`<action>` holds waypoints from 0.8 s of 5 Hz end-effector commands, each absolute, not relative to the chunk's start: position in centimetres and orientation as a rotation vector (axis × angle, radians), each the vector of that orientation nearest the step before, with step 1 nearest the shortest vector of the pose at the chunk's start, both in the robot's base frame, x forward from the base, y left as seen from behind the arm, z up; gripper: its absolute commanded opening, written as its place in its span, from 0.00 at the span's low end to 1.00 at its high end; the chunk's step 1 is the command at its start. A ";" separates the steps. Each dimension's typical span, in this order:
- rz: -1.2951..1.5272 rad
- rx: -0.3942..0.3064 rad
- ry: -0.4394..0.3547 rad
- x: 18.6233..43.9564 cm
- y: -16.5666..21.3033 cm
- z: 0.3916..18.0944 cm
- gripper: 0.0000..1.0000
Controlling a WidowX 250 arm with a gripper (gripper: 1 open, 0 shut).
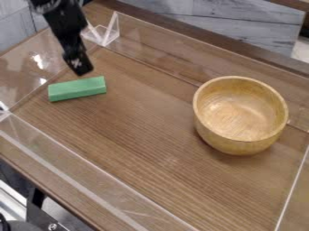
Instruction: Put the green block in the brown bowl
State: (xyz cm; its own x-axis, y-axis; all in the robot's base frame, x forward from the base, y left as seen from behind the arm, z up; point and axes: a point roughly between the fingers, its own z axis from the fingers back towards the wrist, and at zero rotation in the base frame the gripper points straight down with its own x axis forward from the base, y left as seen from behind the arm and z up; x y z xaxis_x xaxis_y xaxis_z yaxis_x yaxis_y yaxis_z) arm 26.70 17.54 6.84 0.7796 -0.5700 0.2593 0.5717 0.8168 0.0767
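The tool (72, 65) was blurred, its exact edges too smeared to make out, and the arm above it ran out past the top edge. The bench (151, 167) was cut off by the picture's edge. The brown bowl's (240, 114) underside was hidden.

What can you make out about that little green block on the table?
The green block is a small, elongated rectangular bar, plain bright green with a matte look, its long side facing the camera a slightly darker shade. It lies flat on the brown wooden tabletop, toward the left of the picture, one end angled slightly upward in the view. The robot's gripper is just beyond it; whether they touch, I can't tell. No markings show on it.
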 end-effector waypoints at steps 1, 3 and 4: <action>-0.628 0.035 -0.303 27.2 18.4 6.8 1.00; -0.624 0.024 -0.287 27.5 18.7 4.6 1.00; -0.619 0.018 -0.280 27.7 18.8 3.7 1.00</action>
